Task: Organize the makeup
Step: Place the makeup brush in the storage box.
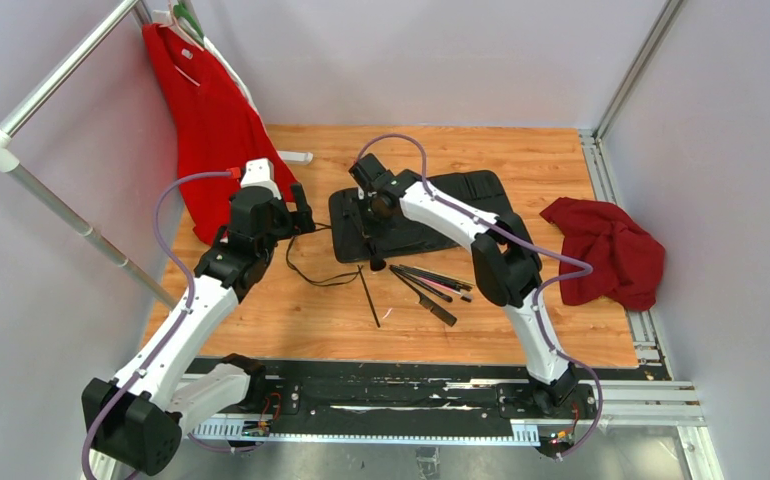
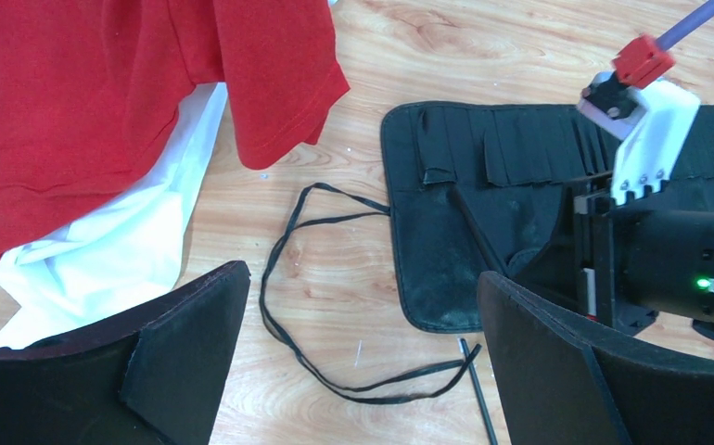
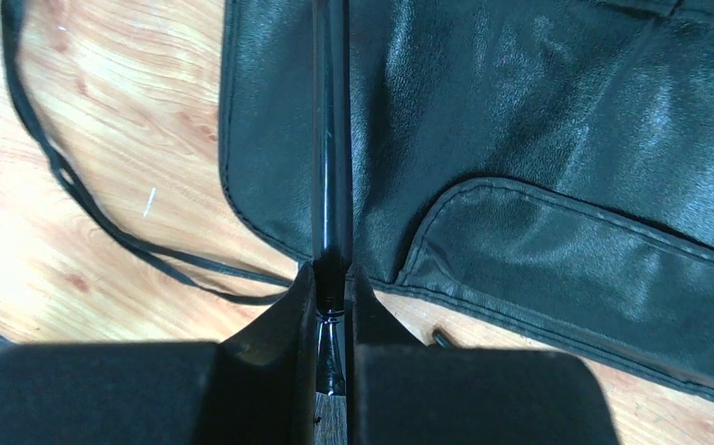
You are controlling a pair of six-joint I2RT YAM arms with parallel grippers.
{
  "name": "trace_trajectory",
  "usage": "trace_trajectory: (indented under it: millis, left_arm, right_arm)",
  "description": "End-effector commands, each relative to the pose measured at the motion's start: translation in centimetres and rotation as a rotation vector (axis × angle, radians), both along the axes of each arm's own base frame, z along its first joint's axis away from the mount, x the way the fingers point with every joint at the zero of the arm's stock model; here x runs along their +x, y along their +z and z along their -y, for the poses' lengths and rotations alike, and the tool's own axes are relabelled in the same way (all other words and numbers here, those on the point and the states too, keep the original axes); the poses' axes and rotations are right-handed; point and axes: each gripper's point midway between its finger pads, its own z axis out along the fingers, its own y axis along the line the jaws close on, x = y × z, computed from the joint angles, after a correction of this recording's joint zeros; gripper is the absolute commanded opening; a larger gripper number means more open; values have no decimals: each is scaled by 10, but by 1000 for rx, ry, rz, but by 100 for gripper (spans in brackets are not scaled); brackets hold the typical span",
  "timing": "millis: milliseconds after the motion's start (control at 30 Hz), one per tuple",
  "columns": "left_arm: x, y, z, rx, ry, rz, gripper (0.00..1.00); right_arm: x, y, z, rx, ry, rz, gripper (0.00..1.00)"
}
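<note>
Plain grey walls (image 1: pixel 411 60) enclose an orange-grained wooden tabletop (image 1: pixel 521 160). The right gripper (image 3: pixel 333 278) pinches a thin black makeup brush (image 3: pixel 332 139) over the black fabric slotted case (image 1: pixel 461 190). Other slim black brushes (image 1: pixel 429 282) lie loose beside it. The left gripper (image 2: pixel 363 278) gapes wide, holding nothing.

Right wrist view: we lose the held brush (image 3: pixel 332 139) past the top edge, its bristle end showing between the fingers of the right gripper (image 3: pixel 332 297) and running off the bottom edge. The case (image 3: pixel 539 139) runs off the top and right edges there; the cord (image 3: pixel 66 176) exits upper left. Left wrist view: the right arm (image 2: pixel 669 250) covers the case's right side, and a thin tool (image 2: pixel 476 389) at bottom centre is cut by the frame edge. Top view: the loose brushes (image 1: pixel 426 283) are clear enough for us to tell from the comb among them.
</note>
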Motion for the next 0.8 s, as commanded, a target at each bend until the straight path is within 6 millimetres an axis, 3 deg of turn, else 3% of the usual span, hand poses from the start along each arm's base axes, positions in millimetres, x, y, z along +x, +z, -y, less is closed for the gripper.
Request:
trace_trajectory:
  millis: [0, 767]
  left_arm:
    - [6, 12, -1, -6, 0, 29, 98]
    - [9, 5, -2, -7, 3, 16, 98]
  right_arm:
    - [3, -13, 5, -21, -24, -44, 1]
    - [13, -34, 2, -18, -39, -86, 1]
